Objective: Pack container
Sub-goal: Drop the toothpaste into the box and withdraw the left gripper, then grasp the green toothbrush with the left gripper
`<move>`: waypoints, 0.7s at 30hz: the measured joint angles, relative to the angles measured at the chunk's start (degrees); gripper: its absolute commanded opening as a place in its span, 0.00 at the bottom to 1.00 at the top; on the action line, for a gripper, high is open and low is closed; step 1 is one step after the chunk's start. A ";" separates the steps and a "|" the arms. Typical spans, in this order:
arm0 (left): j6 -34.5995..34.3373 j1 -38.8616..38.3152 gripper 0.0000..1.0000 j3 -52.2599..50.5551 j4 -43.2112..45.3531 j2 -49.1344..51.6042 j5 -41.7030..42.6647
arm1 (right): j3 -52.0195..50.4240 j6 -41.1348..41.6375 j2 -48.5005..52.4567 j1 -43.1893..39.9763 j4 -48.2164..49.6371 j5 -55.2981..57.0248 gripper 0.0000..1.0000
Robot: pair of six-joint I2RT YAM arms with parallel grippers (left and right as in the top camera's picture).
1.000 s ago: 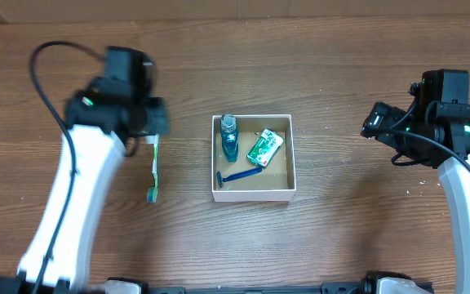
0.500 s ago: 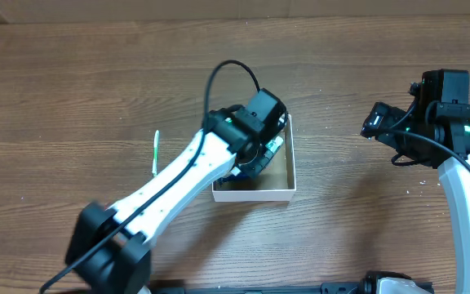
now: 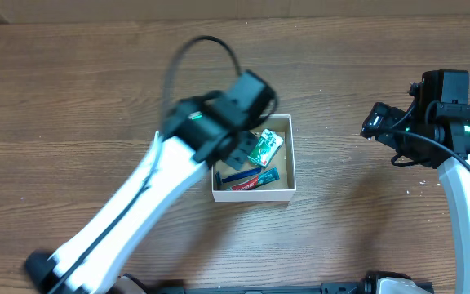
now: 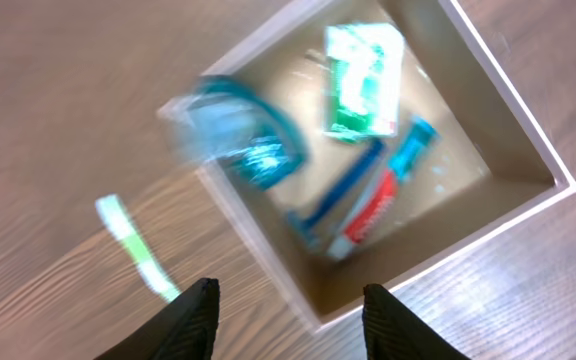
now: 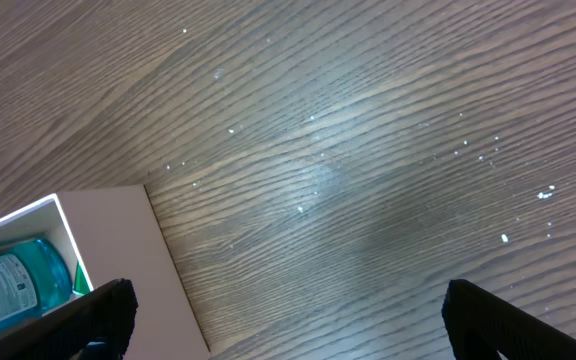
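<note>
Left gripper (image 4: 298, 325) is hovering over the container (image 3: 251, 194) mid tabletop (image 3: 365, 220), jaws apart, carrying nothing. Right gripper (image 5: 288, 330) is sitting well clear, jaws apart too. Toothbrush (image 4: 136, 250) is lying outside, beside the wall. Next, I reckon: swinging over, closing across its handle.

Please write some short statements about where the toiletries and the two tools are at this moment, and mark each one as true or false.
1. The toothpaste tube lies inside the container. True.
2. The toothbrush is inside the container. False: it lies on the table, outside the container wall.
3. The left tool holds the razor. False: this tool is open and empty, and the razor lies on the container floor.
4. The right tool is open and holds nothing. True.
</note>
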 measured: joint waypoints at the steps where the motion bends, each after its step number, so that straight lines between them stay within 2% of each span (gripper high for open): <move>1: -2.19 1.99 0.59 0.59 -1.07 -3.74 -2.10 | 0.00 -0.02 0.00 0.00 0.00 -0.20 1.00; 4: -8.04 11.15 0.61 1.11 -3.63 -9.35 -4.37 | 0.00 0.00 0.00 0.00 0.00 -0.63 1.00; 6: -11.74 20.31 0.66 1.11 -4.44 -9.68 -3.52 | 0.00 0.00 0.00 0.00 -0.02 -0.79 1.00; 9: -13.81 28.46 0.72 -1.44 -2.86 -8.76 -0.22 | 0.00 -0.02 0.00 0.00 -0.09 -1.01 1.00; 11: -14.21 32.35 0.78 -6.73 -0.42 -7.08 1.42 | 0.00 0.00 0.00 0.00 -0.13 -1.07 1.00; 17: -10.27 33.57 0.81 -22.12 13.38 2.91 6.99 | 0.00 0.00 0.00 0.00 -0.15 -1.29 1.00; 21: -7.89 33.59 0.82 -24.06 16.55 11.61 9.18 | 0.00 0.00 0.00 0.00 -0.15 -1.46 1.00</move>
